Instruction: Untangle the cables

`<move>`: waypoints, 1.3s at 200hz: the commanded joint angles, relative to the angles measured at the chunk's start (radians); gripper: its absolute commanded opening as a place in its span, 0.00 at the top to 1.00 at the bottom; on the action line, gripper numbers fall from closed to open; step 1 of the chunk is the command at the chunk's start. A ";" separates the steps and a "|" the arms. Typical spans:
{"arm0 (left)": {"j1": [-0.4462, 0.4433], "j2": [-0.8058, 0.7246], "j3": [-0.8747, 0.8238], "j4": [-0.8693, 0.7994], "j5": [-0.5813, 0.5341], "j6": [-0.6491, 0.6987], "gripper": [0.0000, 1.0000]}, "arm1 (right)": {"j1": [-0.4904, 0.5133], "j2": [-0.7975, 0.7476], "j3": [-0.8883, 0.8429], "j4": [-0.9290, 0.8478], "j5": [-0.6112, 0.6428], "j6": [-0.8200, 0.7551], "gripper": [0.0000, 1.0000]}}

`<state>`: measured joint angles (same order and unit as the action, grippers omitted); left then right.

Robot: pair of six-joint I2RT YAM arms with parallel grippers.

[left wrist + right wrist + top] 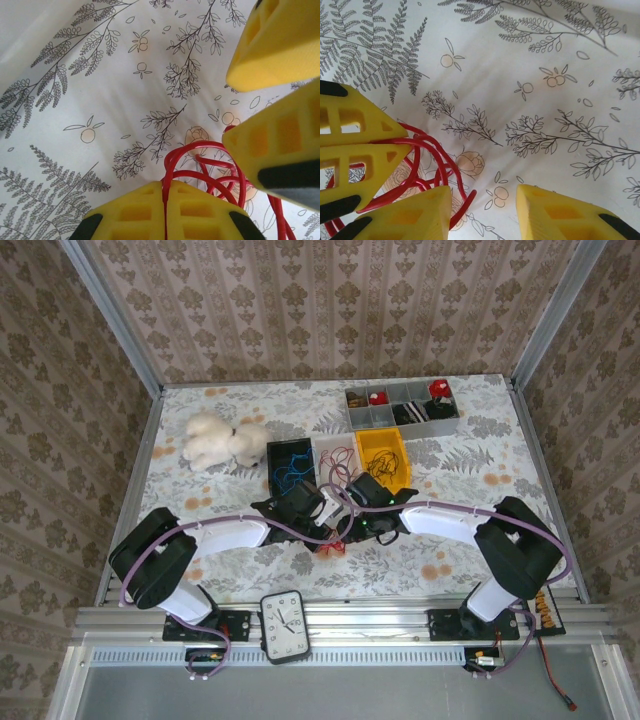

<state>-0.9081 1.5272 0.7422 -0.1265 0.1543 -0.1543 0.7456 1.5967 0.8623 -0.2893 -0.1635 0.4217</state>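
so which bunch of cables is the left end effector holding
The red bunch on the table, pinched in the left end effector; the blue bunch lies in the black bin, the dark bunch in the yellow bin.

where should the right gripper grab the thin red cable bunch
Probably the outer loop of the thin red cable bunch, from above, on the side away from the shut left gripper: it arcs free beside the open right gripper.

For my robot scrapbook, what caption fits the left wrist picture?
Left claw pinched shut on the red cable over the leafy tablecloth.
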 commanded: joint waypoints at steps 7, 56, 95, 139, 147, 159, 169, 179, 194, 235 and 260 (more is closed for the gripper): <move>0.011 0.009 0.006 0.006 0.028 0.005 1.00 | -0.005 0.053 0.000 0.017 -0.057 -0.004 0.62; 0.025 -0.058 -0.019 0.011 -0.105 -0.044 1.00 | -0.018 0.056 0.001 0.003 0.015 0.017 0.93; 0.128 -0.184 -0.087 0.035 -0.176 -0.150 1.00 | -0.135 -0.033 -0.080 -0.016 0.117 0.134 0.99; 0.192 -0.254 -0.130 0.074 -0.127 -0.191 1.00 | -0.242 -0.125 -0.146 -0.040 0.167 0.209 1.00; 0.196 -0.256 -0.131 0.075 -0.129 -0.199 1.00 | -0.259 -0.143 -0.154 -0.043 0.177 0.221 1.00; 0.202 -0.258 -0.137 0.086 -0.113 -0.200 1.00 | -0.278 -0.163 -0.161 -0.037 0.170 0.227 1.00; 0.202 -0.256 -0.138 0.094 -0.090 -0.190 1.00 | -0.279 -0.175 -0.156 -0.014 0.132 0.202 0.98; 0.201 -0.252 -0.136 0.095 -0.068 -0.186 1.00 | -0.260 -0.187 -0.148 0.034 0.067 0.166 0.94; 0.200 -0.245 -0.135 0.100 -0.053 -0.186 1.00 | -0.210 -0.192 -0.121 0.089 -0.024 0.113 0.80; 0.199 -0.227 -0.129 0.102 -0.039 -0.180 1.00 | -0.100 -0.097 -0.010 0.156 -0.196 0.059 0.51; 0.193 -0.224 -0.129 0.097 -0.039 -0.176 1.00 | -0.074 -0.049 0.030 0.194 -0.269 0.054 0.49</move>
<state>-0.7124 1.2968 0.6147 -0.0433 0.0940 -0.3222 0.6556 1.5047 0.8520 -0.1539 -0.3084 0.5068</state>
